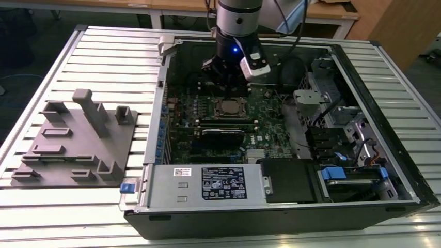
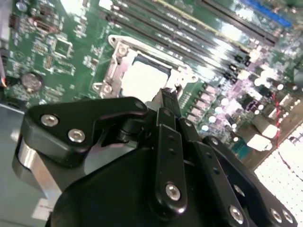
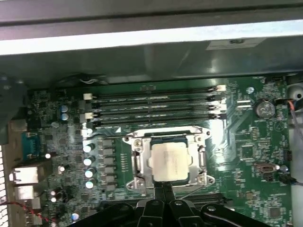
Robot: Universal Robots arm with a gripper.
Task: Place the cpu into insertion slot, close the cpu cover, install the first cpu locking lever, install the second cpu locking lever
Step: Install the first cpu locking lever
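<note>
Silver-grey cpu [image 3: 171,162], green circuit board [image 3: 244,142]

The computer case [image 1: 358,170] is lying open on the slatted table [image 1: 69,206], and the parts fixture [image 1: 76,139] is sitting on that table just beside the case, on the exterior view's left. Inside the case, the cpu [image 3: 171,161] is sitting in the insertion slot [image 2: 116,71] with the cpu cover [image 3: 165,135] framing it. The gripper [image 3: 163,189] is hanging just at one edge of the socket, and the memory slots [image 3: 156,106] are running along the opposite edge. In the exterior view, the long card [image 1: 224,133] is lying in front of the socket, with the power supply box [image 1: 206,183] sitting nearer still.
</note>
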